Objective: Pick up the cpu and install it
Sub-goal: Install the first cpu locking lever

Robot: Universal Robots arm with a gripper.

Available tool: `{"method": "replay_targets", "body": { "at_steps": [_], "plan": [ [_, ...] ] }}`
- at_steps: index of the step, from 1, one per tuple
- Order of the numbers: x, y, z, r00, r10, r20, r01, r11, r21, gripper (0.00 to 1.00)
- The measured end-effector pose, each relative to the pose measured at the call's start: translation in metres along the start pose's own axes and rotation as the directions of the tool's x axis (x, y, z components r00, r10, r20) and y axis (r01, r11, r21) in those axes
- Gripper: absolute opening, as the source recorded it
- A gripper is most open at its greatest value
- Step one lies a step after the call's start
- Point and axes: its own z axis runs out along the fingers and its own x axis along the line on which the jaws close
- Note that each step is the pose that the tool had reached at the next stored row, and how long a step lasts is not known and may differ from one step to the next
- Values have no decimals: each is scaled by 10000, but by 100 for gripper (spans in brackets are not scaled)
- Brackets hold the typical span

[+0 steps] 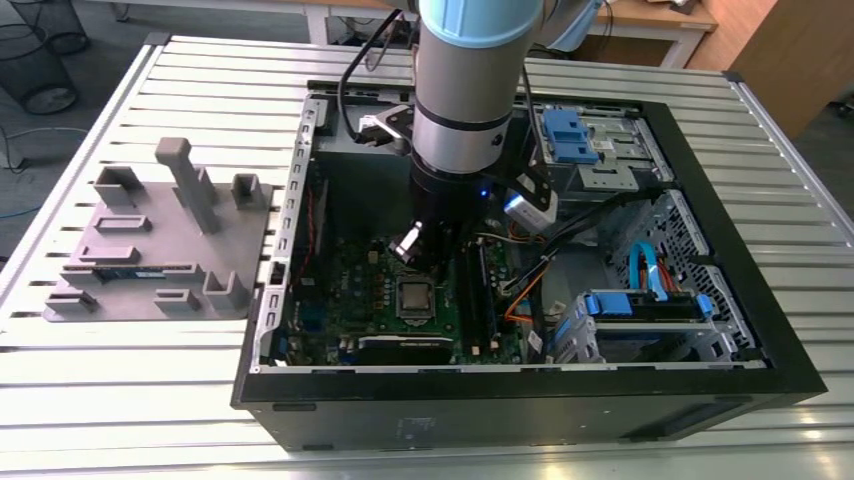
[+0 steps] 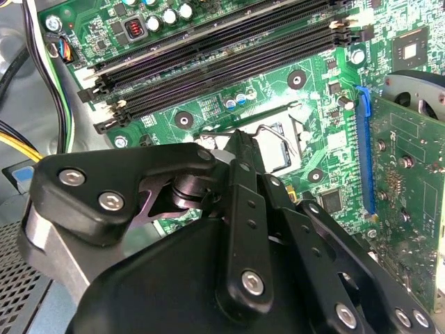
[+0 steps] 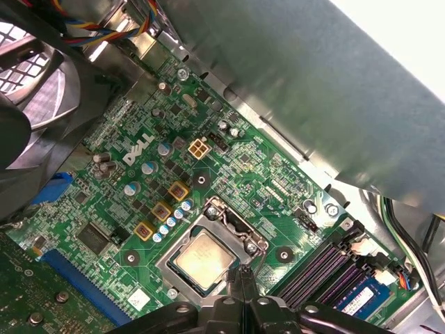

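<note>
The cpu (image 3: 203,259) already lies flat in the motherboard socket (image 3: 208,252), directly beneath and just ahead of the tool (image 3: 243,289); its fingers look closed together, holding nothing I can make out

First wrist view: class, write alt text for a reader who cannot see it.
A silver cpu sits in its metal socket frame on a green motherboard. The gripper is just beside the socket, with black memory slots close by.

A white logo (image 3: 139,148) stands on the motherboard (image 3: 278,191).
</note>
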Motion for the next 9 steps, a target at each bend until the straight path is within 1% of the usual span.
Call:
{"method": "replay_targets", "body": {
  "at_steps": [7, 9],
  "plan": [
    [0, 0, 6, 10000, 0, 0, 0, 10000, 0, 11],
    [-2, 2, 30, 10000, 0, 0, 0, 10000, 0, 11]
  ]
}}
